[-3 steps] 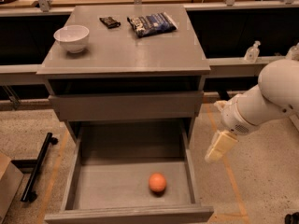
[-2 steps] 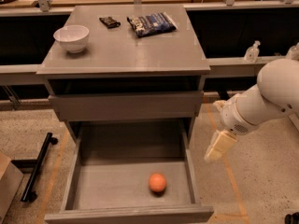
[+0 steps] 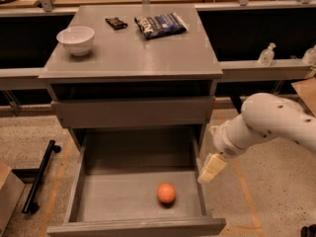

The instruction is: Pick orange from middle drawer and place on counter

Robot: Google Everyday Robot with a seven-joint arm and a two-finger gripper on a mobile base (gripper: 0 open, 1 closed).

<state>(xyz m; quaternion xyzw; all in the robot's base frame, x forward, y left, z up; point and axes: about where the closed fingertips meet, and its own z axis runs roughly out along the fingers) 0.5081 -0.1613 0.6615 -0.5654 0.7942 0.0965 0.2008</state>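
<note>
The orange [image 3: 166, 193] lies on the flat bottom of the open middle drawer [image 3: 113, 199], right of centre and near its front wall. The counter [image 3: 133, 56] is the grey cabinet top above. My gripper [image 3: 212, 168] hangs from the white arm just outside the drawer's right wall, above and to the right of the orange and apart from it. It holds nothing that I can see.
A white bowl [image 3: 75, 38] stands on the counter's left side. A dark snack bag [image 3: 160, 24] and a small dark bar [image 3: 116, 22] lie at its back. A closed drawer front [image 3: 133, 111] sits above the open drawer. A black pole [image 3: 39, 177] lies on the floor at left.
My gripper and arm have moved left and a little down, closer to the drawer's right wall. The orange has not moved.
</note>
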